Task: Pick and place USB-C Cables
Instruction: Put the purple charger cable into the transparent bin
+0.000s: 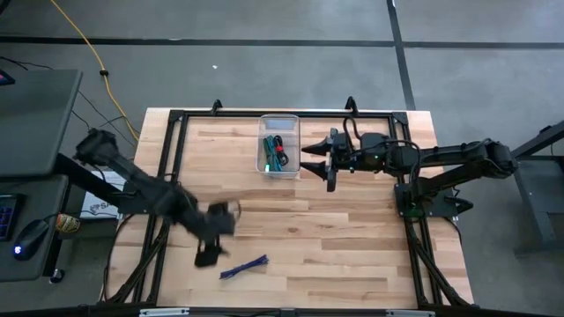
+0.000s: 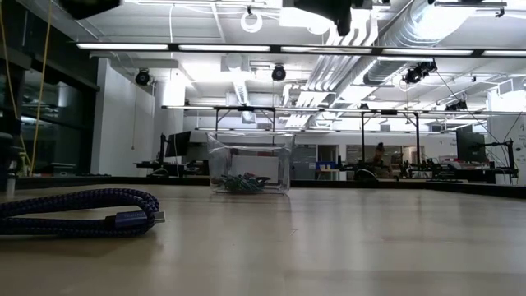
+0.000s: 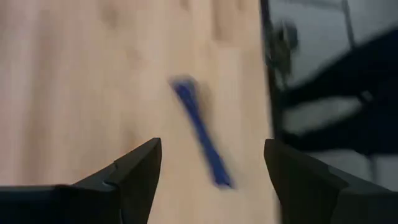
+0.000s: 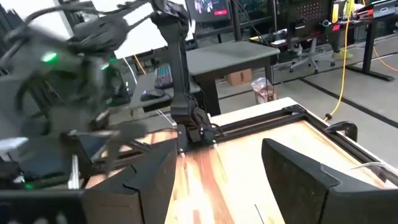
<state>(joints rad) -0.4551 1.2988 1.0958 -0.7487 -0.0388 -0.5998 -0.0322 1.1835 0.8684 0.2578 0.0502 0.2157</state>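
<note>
High view findings, taken from left to right: the left end effector (image 1: 210, 253) is recorded high over the wooden desk (image 1: 352, 246), at about 7 o'clock from the desk's centre, its arm reaching in from the 9 o'clock edge. In the left wrist view its fingers (image 3: 134, 177) are seen spread apart with nothing between them, and the purple cable (image 3: 200, 134) is observed on the desk well below the fingertips, untouched. In the high view the same purple cable (image 1: 244, 267) is noted lying flat at roughly 4 o'clock from the left end effector, just beside it and apart from it. In the low view it is seen in the near foreground as a coiled braided bundle (image 2: 82, 212) resting on the desk.

A clear plastic bin (image 1: 279, 146) is recorded at about 12 o'clock on the desk, near the far edge. A green cable (image 1: 267, 153) and a red-and-black cable (image 1: 279, 151) are seen inside it; a teal cable cannot be told apart there.

The right end effector (image 1: 315, 159) is recorded at 3 o'clock from the bin, just beside its wall. In the right wrist view its fingers (image 4: 298, 177) are seen parted and empty.
</note>
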